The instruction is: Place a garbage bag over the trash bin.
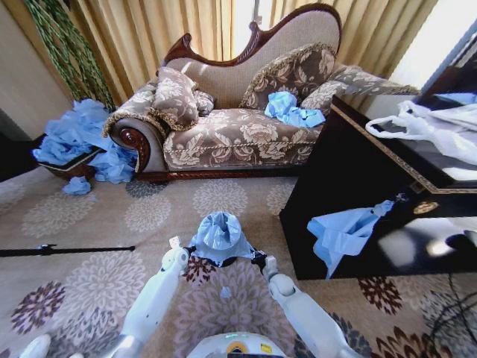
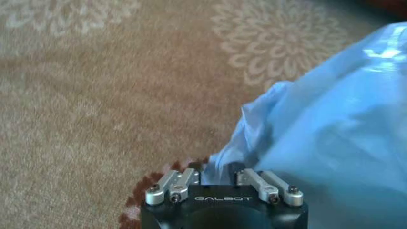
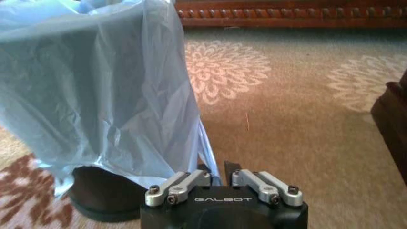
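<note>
The light-blue garbage bag [image 1: 218,233] is draped over the trash bin on the carpet just in front of me, covering its top and most of its sides. In the right wrist view the bag [image 3: 102,86] hangs down the bin, and the bin's black base [image 3: 102,195] shows below the plastic. My left gripper [image 1: 181,257] is low at the bin's left side, opening at the bag's lower edge [image 2: 219,160]. On the opposite side my right gripper [image 1: 265,262] is also opening at the hem [image 3: 210,152].
A patterned sofa [image 1: 238,127] with loose blue bags [image 1: 291,110] stands behind. A black cabinet [image 1: 350,186] at the right carries white bags [image 1: 432,123] and a hanging blue bag [image 1: 343,231]. A pile of blue bags [image 1: 78,142] and a black rod [image 1: 67,250] lie at the left.
</note>
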Tool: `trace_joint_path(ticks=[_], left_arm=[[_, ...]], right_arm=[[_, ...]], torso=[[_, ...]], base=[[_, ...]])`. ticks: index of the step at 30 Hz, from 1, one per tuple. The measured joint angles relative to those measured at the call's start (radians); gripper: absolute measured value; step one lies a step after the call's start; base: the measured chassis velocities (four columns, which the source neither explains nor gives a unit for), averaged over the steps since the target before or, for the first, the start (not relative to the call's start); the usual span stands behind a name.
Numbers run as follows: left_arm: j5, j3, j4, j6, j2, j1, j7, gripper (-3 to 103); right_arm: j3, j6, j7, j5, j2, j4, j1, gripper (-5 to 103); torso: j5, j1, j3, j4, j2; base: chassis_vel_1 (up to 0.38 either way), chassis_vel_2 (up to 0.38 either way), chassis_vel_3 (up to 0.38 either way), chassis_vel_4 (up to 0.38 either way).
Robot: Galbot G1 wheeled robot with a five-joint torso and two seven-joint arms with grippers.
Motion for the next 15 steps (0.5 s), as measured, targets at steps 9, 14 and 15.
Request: trace_joint_path(ticks=[9, 14, 15], left_arm=[[0.026, -0.027, -0.093, 0.004, 0.013, 0.082, -0.015, 64], [0.024, -0.040, -0.128, 0.004, 0.016, 0.124, -0.022, 81], [0.024, -0.044, -0.137, 0.003, 0.017, 0.134, -0.021, 81]], right_arm=[[0.013, 0.046, -0.014, 0.012, -0.029, 0.072, -0.063, 48], [0.029, 0.082, -0.041, -0.013, -0.040, 0.071, -0.084, 65], [0.034, 0.095, -0.055, -0.017, -0.043, 0.070, -0.088, 65]], torso=[[0.0001, 0.000, 0.000, 0.0003, 0.000], [0.0000, 0.000, 0.000, 0.0001, 0.000], [0.0000, 0.000, 0.000, 0.0002, 0.000]], base=[[0.000, 0.000, 0.000, 0.000], [0.000, 0.000, 0.000, 0.000], [0.000, 0.000, 0.000, 0.000]])
